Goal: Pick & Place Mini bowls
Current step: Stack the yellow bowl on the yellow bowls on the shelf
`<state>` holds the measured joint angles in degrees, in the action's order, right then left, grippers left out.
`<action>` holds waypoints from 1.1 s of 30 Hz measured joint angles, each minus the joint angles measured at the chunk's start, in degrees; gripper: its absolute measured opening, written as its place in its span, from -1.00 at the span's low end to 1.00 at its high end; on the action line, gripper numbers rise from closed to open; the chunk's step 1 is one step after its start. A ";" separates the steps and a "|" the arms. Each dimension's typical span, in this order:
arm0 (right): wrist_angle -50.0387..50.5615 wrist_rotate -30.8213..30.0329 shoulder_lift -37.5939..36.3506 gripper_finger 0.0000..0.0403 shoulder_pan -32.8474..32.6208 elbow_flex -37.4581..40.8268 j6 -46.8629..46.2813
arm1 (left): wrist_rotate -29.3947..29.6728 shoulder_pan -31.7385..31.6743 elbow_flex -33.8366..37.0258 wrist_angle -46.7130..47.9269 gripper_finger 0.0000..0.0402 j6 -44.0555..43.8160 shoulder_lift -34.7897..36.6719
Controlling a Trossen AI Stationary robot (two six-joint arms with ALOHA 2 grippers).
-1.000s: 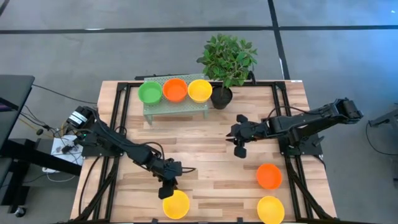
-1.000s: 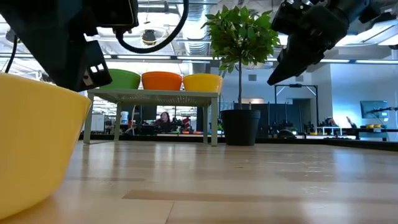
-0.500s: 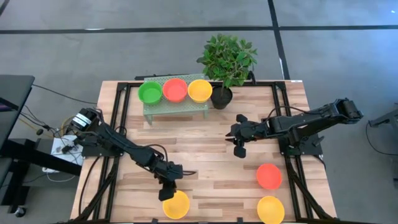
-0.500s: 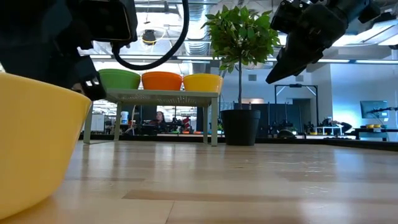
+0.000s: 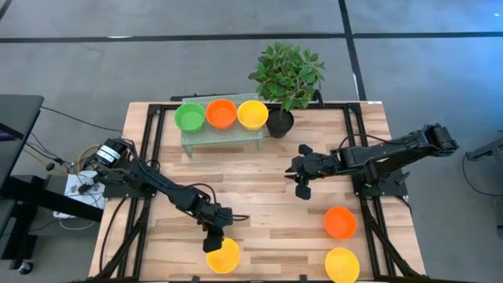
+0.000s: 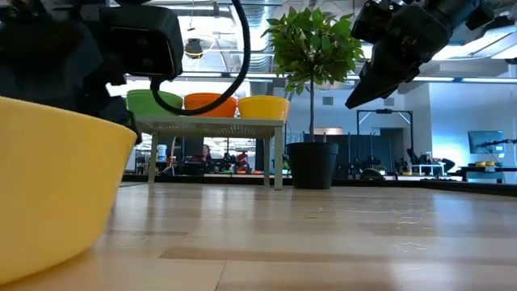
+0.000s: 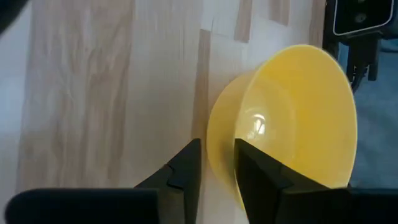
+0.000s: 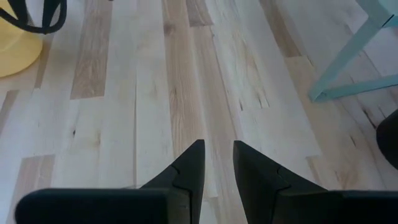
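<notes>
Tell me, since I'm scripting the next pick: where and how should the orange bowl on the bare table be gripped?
Grip the orange bowl by its thin rim, coming straight down from above, probably with one finger inside and one outside the wall. It sits upright and open, and its sloped round sides would likely slip from a side pinch. The right gripper hangs nearest; the side away from the yellow bowl looks freest.

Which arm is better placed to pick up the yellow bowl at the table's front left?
The left. Its pincer is already at that yellow bowl, fingers straddling the rim in the left wrist view. The right pincer hovers mid-table, holding nothing.
</notes>
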<state>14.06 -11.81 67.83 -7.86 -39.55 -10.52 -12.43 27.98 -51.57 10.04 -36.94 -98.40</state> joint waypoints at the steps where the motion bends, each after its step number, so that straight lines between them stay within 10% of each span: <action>1: 0.00 0.00 0.00 -0.61 0.00 0.00 0.00 | 0.35 -0.16 0.00 0.14 -0.58 0.73 0.29; 6: -0.01 0.00 0.02 -0.61 0.02 0.00 0.00 | 4.72 -1.02 0.00 0.28 -0.94 3.87 1.43; 19: 0.02 0.02 0.02 -0.61 0.02 0.00 0.55 | 23.94 -10.40 0.00 3.37 -0.96 -0.88 22.76; 33: -0.11 0.00 0.02 -0.61 0.04 0.00 0.65 | 23.52 -44.22 -2.61 6.20 -0.95 3.86 38.58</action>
<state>13.95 -11.81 67.85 -7.81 -39.55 -9.88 11.09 -16.24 -54.18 16.23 -33.08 -59.82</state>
